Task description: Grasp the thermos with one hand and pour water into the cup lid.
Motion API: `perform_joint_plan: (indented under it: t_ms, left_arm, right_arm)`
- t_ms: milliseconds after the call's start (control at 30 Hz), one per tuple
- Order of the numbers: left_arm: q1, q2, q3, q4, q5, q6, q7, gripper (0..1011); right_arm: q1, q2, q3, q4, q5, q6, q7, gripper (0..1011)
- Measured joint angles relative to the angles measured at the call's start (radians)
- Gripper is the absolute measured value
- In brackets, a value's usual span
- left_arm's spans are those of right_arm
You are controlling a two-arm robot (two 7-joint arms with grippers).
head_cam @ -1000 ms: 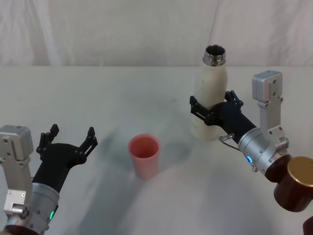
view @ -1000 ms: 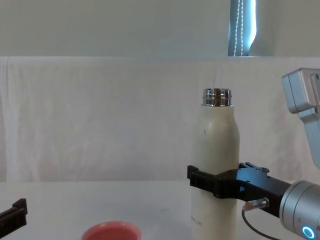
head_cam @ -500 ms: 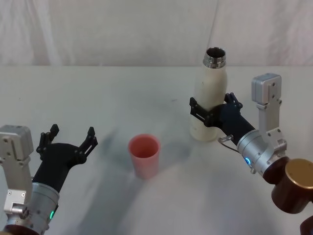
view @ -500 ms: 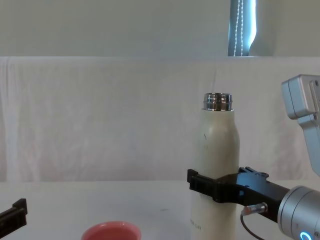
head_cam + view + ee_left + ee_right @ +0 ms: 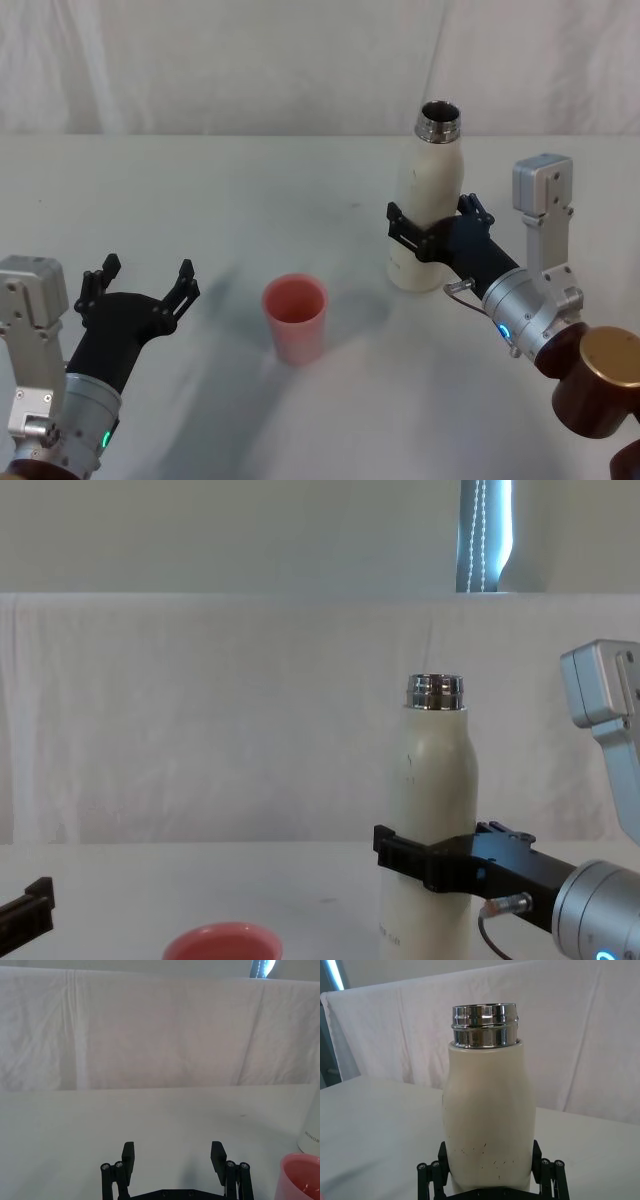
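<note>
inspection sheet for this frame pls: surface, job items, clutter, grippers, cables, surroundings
Surface: white table, bare.
Thermos: upright, uncapped, right of centre.
Cup lid: upright, open side up, apart from the thermos.
Clutter: nothing seen.
Right gripper: fingers on both sides of the thermos body.
Left gripper: open, low at left, holding nothing.
Cables: thin wire loop at the right wrist.
Surroundings: white cloth backdrop.

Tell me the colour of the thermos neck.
Shiny silver steel, above the cream-white body of the thermos; the neck shows best in the right wrist view.
</note>
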Motion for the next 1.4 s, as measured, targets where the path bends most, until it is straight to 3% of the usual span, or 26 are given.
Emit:
perform_joint_plan:
  t_ms: [900,1400]
  left_arm:
    - [0.000,0.000,0.000,0.000,0.000,0.000,0.000,1001]
    - [0.000,0.000,0.000,0.000,0.000,0.000,0.000,1001]
  right_arm:
    - [0.004,-0.003,-0.002,0.007,-0.010,0.005,-0.001,1001]
    - [-0.030,0.015,0.010,-0.035,-0.004,0.010,0.000,1001]
